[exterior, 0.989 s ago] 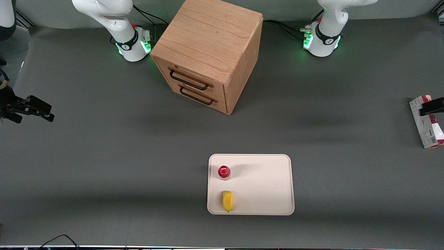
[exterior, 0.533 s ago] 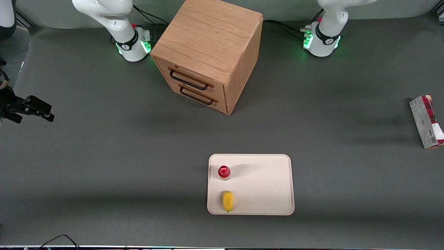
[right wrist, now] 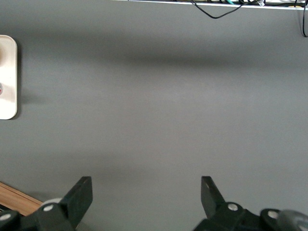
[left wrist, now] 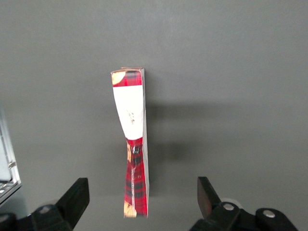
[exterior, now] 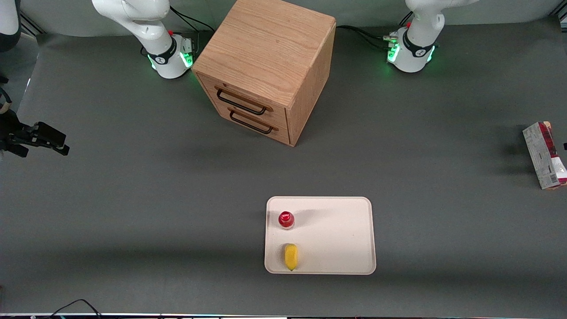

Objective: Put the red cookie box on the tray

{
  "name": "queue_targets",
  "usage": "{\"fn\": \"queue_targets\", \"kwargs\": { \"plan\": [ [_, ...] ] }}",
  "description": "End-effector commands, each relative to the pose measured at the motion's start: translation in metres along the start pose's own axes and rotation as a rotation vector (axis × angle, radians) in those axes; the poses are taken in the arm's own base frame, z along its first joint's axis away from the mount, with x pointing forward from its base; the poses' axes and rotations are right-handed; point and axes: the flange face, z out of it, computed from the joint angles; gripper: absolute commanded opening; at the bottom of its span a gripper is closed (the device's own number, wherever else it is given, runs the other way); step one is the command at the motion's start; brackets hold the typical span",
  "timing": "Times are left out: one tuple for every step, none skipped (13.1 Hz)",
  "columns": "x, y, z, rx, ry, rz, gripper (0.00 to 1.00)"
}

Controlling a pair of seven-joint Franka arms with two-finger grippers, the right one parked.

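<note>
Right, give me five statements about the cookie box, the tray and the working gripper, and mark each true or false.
1. The red cookie box lies on the table, toward the working arm's end. True.
2. The gripper is clamped on the box. False: its fingers stand open on either side of the box, apart from it.
3. The tray holds a red-capped bottle and a yellow item. True.
4. The cookie box is already on the tray. False: it lies on the table, far from the tray.
5. Both drawers of the wooden cabinet are pulled open. False: both are shut.
</note>
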Motion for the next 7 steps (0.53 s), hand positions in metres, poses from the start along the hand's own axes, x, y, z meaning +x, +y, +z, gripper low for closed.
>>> {"fn": "queue_targets", "kwargs": {
  "plan": [
    [-0.011, -0.013, 0.052, -0.035, 0.035, 0.031, 1.0],
    [-0.012, -0.019, 0.069, -0.037, 0.041, 0.039, 1.0],
    [-0.011, -0.022, 0.087, -0.028, 0.054, 0.042, 1.0],
    [-0.012, -0.023, 0.102, -0.016, 0.069, 0.037, 1.0],
    [-0.012, -0.026, 0.114, -0.001, 0.076, 0.041, 1.0],
    [-0.012, -0.026, 0.123, 0.0, 0.077, 0.041, 0.98],
    [-0.011, -0.025, 0.13, -0.009, 0.076, 0.032, 0.89]
  ]
}}
